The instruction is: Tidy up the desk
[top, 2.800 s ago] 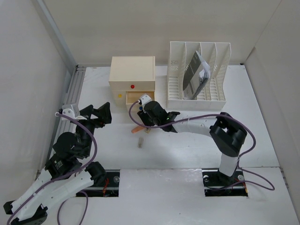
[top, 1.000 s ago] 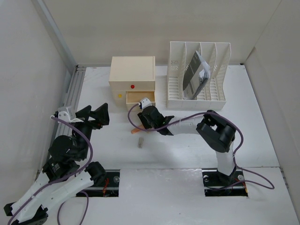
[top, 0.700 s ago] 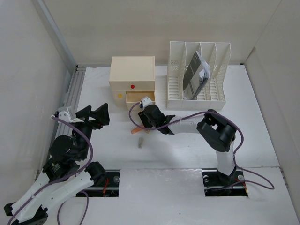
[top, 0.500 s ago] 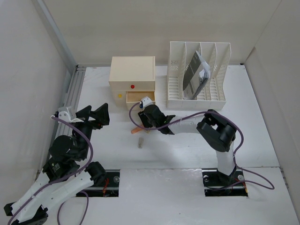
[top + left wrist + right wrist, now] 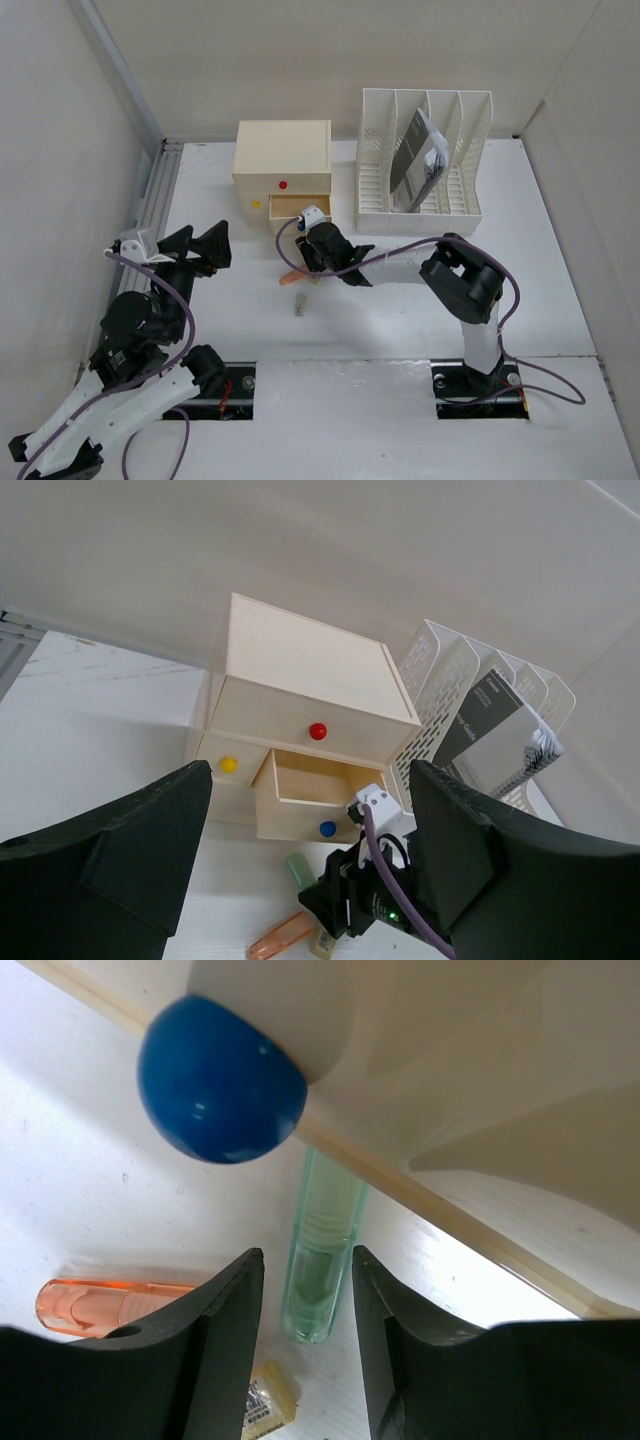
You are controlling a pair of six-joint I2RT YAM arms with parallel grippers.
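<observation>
The right gripper (image 5: 302, 1278), jaws apart, hangs just over the desk (image 5: 90, 1200), where a green tube (image 5: 324, 1245) lies lengthwise between them, pointing under the open drawer (image 5: 420, 1090) ahead.

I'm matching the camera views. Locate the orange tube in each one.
Top external: the orange tube lies left of centre, just in front of the open drawer.
Left wrist: bottom centre, below the drawer.
Right wrist: lower left corner, below the drawer front.
Shared landmark: the open drawer.
</observation>
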